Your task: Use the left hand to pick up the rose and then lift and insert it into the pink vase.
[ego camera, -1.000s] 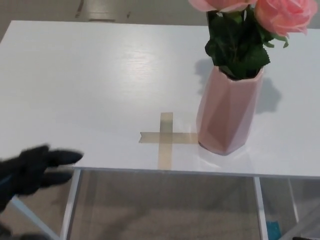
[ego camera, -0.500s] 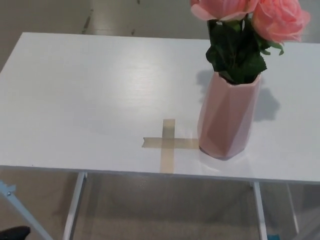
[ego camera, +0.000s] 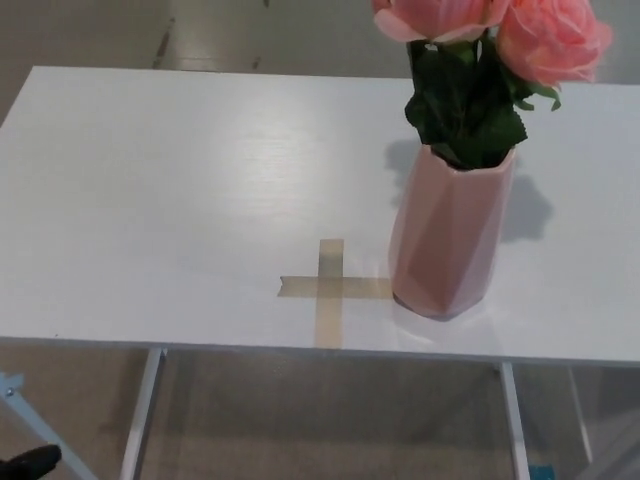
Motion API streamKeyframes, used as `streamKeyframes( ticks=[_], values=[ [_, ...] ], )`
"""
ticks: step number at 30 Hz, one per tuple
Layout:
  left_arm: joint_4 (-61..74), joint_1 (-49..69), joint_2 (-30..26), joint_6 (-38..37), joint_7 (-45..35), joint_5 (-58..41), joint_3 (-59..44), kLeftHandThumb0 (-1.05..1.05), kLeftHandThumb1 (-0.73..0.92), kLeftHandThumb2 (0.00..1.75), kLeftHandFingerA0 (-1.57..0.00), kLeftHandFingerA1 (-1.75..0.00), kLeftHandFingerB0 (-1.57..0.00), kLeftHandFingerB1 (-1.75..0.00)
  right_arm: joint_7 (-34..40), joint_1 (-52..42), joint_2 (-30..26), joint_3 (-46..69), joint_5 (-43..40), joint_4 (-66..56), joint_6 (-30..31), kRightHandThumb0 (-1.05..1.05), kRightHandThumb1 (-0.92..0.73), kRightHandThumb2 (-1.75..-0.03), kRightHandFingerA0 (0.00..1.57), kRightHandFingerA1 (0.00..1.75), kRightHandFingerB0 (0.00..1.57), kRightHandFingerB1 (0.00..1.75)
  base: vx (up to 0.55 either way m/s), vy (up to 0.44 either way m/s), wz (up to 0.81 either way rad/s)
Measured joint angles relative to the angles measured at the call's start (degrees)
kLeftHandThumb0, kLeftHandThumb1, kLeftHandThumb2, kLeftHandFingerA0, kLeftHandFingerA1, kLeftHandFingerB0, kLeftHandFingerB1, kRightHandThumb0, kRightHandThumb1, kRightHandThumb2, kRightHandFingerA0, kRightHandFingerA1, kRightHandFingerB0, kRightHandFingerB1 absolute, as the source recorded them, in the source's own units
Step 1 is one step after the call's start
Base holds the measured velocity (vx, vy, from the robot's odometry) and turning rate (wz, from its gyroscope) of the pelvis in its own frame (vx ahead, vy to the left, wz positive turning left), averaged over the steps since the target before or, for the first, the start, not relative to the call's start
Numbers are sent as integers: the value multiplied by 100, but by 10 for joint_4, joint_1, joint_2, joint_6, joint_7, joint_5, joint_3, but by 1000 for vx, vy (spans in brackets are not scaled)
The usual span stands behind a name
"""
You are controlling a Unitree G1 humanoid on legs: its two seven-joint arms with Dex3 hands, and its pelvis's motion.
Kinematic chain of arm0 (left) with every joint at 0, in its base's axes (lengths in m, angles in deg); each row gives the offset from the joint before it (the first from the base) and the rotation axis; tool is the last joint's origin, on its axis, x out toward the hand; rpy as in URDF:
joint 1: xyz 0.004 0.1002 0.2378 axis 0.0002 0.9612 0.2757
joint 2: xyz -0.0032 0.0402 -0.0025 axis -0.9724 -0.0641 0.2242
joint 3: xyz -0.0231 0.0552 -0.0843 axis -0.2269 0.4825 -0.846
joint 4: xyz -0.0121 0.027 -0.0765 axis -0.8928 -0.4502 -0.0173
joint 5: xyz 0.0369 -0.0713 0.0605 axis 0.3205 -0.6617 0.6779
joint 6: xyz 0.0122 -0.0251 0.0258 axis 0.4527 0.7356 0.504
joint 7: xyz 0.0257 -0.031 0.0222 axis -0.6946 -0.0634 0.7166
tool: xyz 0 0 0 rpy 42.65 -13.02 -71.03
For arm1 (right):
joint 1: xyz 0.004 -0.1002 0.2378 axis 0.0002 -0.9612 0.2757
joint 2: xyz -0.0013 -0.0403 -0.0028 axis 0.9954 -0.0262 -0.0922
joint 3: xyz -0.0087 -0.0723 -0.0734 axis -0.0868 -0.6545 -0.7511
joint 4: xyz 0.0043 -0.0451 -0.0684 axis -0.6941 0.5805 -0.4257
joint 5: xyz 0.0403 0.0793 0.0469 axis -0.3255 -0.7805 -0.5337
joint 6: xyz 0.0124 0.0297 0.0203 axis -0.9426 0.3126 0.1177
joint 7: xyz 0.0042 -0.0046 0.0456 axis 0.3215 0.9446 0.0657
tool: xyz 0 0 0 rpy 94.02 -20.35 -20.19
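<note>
Rose (ego camera: 552, 35) and its partner already stand upright in the pink vase (ego camera: 447, 235), near the table's (ego camera: 150, 180) front edge, toward the right, just beside the tape cross (ego camera: 328, 288). You have nothing left to pick up, so the insertion looks finished. The dark shape at the lower left corner may be your left hand (ego camera: 28, 461), too little showing to tell its fingers; your right hand is out of view. Next, simply stay clear.
</note>
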Motion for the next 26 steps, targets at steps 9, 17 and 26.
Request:
streamKeyframes(
  ticks=[9, 17, 26],
  values=[
    [-201, -63, -17, -26, 94, 34, 39, -54, 51, 55, -32, -34, -29, -31, 0, 6, 0, -1, 0, 0, 0, -34, -64, -59, 66, 43, 54, 39, 0, 0, 0],
    [-311, -96, -36, -79, 179, 74, 102, -55, 51, 56, -33, -34, -28, -31, -4, 16, 2, 1, -1, -2, 0, -34, -64, -59, 64, 43, 54, 39, 0, 0, 0],
    [-377, -133, -55, -142, 250, 96, 134, -55, 51, 56, -34, -34, -28, -31, -7, 30, 6, 3, -2, -1, 1, -34, -64, -59, 64, 43, 55, 39, 0, 0, 0]
  ],
)
